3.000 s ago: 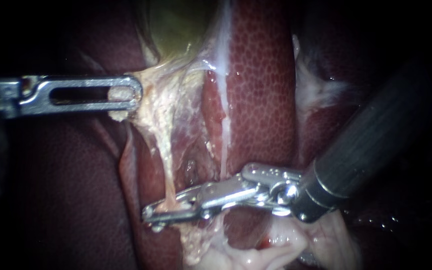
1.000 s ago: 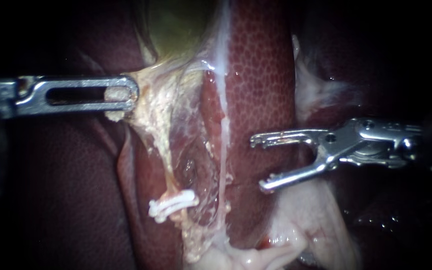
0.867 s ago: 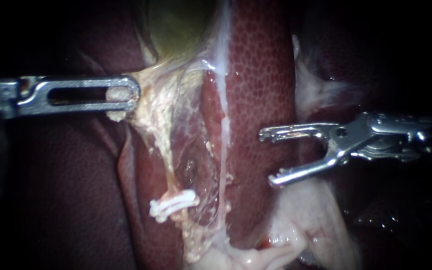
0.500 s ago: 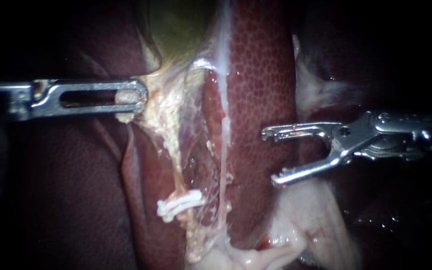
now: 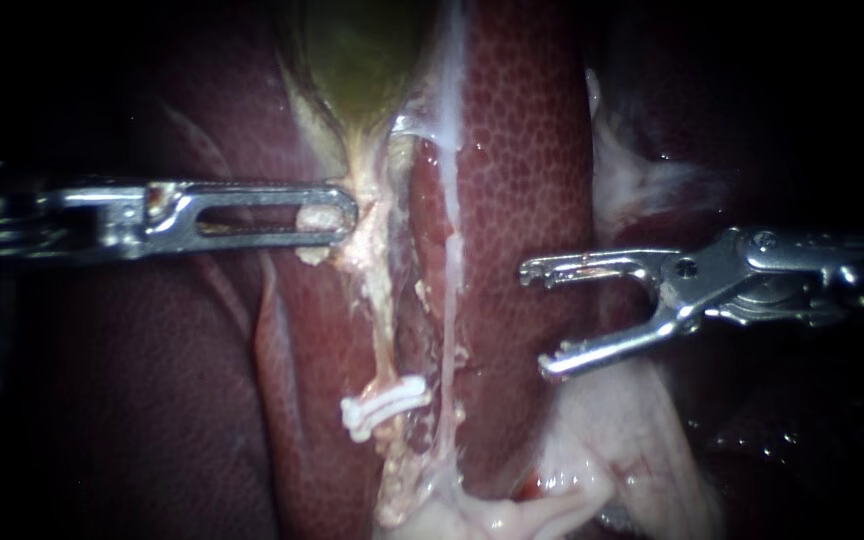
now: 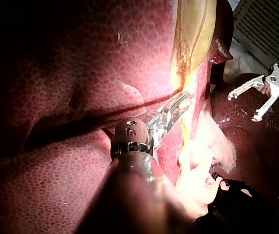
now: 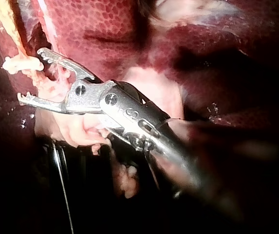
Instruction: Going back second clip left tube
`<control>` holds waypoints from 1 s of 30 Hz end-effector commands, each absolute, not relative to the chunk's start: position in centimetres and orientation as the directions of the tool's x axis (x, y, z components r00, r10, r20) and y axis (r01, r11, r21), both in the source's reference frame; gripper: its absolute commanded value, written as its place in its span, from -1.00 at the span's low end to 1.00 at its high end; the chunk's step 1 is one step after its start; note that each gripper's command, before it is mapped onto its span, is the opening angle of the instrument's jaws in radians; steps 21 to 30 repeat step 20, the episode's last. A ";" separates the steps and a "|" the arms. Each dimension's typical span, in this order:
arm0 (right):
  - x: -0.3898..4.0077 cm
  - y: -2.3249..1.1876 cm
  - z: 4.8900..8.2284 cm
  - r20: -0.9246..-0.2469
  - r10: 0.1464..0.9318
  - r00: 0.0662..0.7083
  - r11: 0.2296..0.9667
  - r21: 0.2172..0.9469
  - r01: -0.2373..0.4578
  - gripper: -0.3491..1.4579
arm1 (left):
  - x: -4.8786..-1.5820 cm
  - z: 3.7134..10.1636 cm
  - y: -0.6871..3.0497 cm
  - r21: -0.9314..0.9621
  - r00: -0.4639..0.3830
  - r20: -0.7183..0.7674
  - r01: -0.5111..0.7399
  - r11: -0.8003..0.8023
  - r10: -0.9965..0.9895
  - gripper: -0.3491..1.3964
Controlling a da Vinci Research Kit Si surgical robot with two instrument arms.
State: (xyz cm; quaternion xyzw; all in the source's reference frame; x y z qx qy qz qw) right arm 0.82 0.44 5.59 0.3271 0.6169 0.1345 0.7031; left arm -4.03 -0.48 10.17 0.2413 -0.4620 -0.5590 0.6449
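**Endoscope view**
- Clip: one, white, set crosswise low on the left tube. The tube climbs from the clip toward the gallbladder, whose top is cut off by the edge.
- Right tube: a thin pale strand just beside the clip's right end. I cannot tell whether they touch.
- Left instrument: above and left of the clip. Its jaws are closed on pale tissue at the top of the left tube, and a lump of it shows through the slot. The shaft fades into the dark.
- Right instrument: right of the clip and apart from it, over the liver. Its jaws are spread wide and empty, and the shaft is lost in shadow.

**Left wrist view**
- Left instrument: jaws pinched on the pale tissue under the gallbladder. Glare blurs the grip itself.
- Clip: cannot be made out, as the tissue beside the jaws is washed out.
- Right instrument: beyond the left one, jaws apart.
- Liver: mostly brightly lit.

**Right wrist view**
- Right instrument: jaws agape, holding nothing.
- Clip: a white lump just off one jaw tip, with the gap between them hard to judge.
- Liver: beyond the clip.
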 end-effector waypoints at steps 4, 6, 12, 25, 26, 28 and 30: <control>0.82 0.44 5.58 -0.780 0.593 0.202 0.750 0.626 0.214 0.05 | -4.04 10.17 -0.47 0.828 -0.053 0.326 0.499 0.258 -0.944 -1.00; 0.82 0.44 5.58 -0.780 0.593 0.202 0.750 0.626 0.214 0.05 | -4.05 10.17 -0.47 0.827 -0.053 0.326 0.499 0.258 -0.944 -1.00; 0.83 0.44 5.57 -0.780 0.593 0.201 0.750 0.626 0.214 0.05 | -4.06 10.17 -0.46 0.827 -0.053 0.326 0.499 0.258 -0.944 -1.00; 0.83 0.44 5.57 -0.780 0.593 0.201 0.750 0.625 0.214 0.05 | -4.05 10.13 -0.46 0.828 -0.053 0.324 0.498 0.257 -0.944 -1.00; 0.83 0.44 5.57 -0.780 0.593 0.201 0.750 0.625 0.214 0.05 | -4.05 10.13 -0.46 0.828 -0.053 0.324 0.498 0.257 -0.944 -1.00; 0.83 0.44 5.57 -0.780 0.593 0.201 0.750 0.625 0.214 0.05 | -4.05 10.13 -0.46 0.828 -0.053 0.324 0.498 0.257 -0.944 -1.00; 0.83 0.44 5.57 -0.780 0.593 0.201 0.750 0.625 0.214 0.05 | -4.05 10.13 -0.46 0.828 -0.053 0.324 0.498 0.257 -0.944 -1.00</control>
